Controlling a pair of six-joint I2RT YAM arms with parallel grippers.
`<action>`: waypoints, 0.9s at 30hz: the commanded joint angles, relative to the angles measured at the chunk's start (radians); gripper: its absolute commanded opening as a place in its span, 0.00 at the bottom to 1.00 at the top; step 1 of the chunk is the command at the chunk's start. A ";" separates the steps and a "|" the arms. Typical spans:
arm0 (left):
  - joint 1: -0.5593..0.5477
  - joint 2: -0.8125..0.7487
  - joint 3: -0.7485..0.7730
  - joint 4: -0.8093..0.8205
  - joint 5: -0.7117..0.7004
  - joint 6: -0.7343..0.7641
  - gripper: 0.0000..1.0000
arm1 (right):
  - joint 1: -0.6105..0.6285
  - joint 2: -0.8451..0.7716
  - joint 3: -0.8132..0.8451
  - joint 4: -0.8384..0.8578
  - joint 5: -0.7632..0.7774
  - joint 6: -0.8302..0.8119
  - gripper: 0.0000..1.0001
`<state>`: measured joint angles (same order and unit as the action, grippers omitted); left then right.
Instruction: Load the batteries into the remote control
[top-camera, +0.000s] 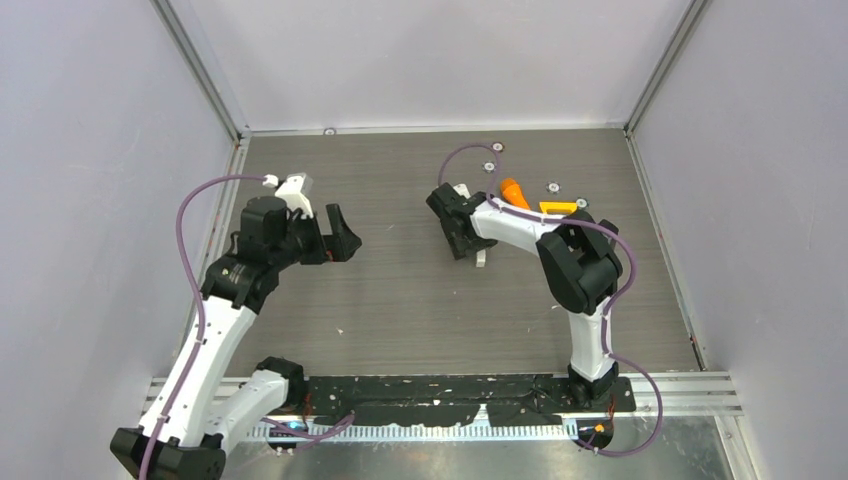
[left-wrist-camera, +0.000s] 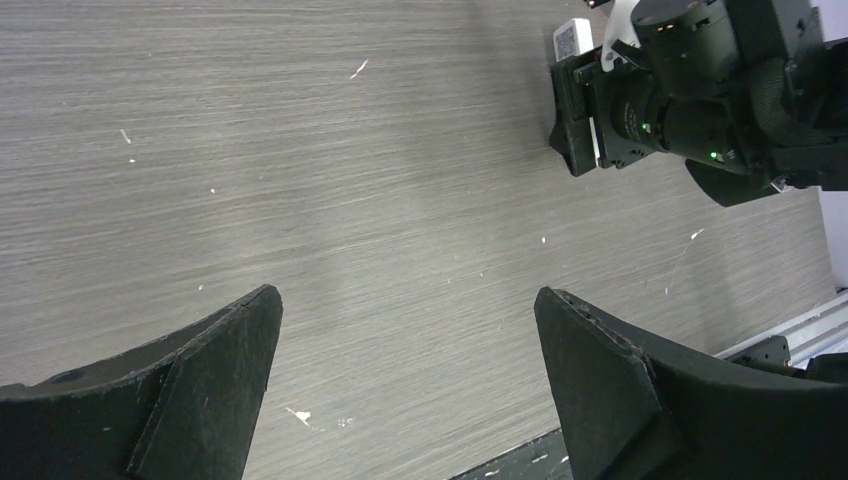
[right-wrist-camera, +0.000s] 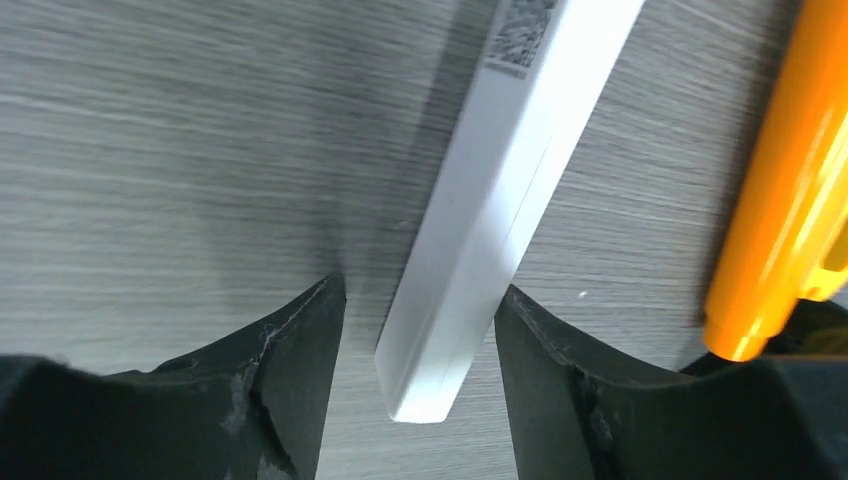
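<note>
The remote control (right-wrist-camera: 505, 180) is a slim white bar with a code label near its far end, plain side showing. It lies on the table between the fingers of my right gripper (right-wrist-camera: 420, 300). The jaws stand open around its near end, with a gap on the left side. In the top view the right gripper (top-camera: 462, 240) covers the middle of the remote (top-camera: 481, 259). My left gripper (top-camera: 348, 232) hangs open and empty over bare table to the left; its wrist view (left-wrist-camera: 408, 295) shows the remote's labelled end (left-wrist-camera: 575, 38). The batteries are out of view.
An orange flashlight (top-camera: 513, 192) lies just right of the remote, close to my right finger (right-wrist-camera: 780, 190). A yellow piece (top-camera: 557, 207) sits beside it. Small silver discs (top-camera: 489, 167) are scattered at the back. The black rail (top-camera: 450, 388) runs along the near edge.
</note>
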<state>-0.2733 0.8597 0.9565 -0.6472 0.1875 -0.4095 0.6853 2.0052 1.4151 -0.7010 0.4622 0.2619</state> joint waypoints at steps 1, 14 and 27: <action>0.003 0.049 0.115 -0.114 -0.011 0.045 1.00 | 0.007 -0.096 -0.009 0.048 -0.152 0.049 0.64; 0.004 0.024 0.087 -0.096 0.006 0.032 1.00 | 0.006 -0.153 -0.047 0.122 -0.276 0.085 0.63; 0.005 -0.023 0.077 -0.092 -0.025 0.028 1.00 | -0.016 -0.272 -0.099 0.105 -0.096 0.145 0.67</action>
<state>-0.2726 0.8616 1.0359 -0.7605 0.1768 -0.3847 0.6846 1.8263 1.3220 -0.5972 0.2615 0.3611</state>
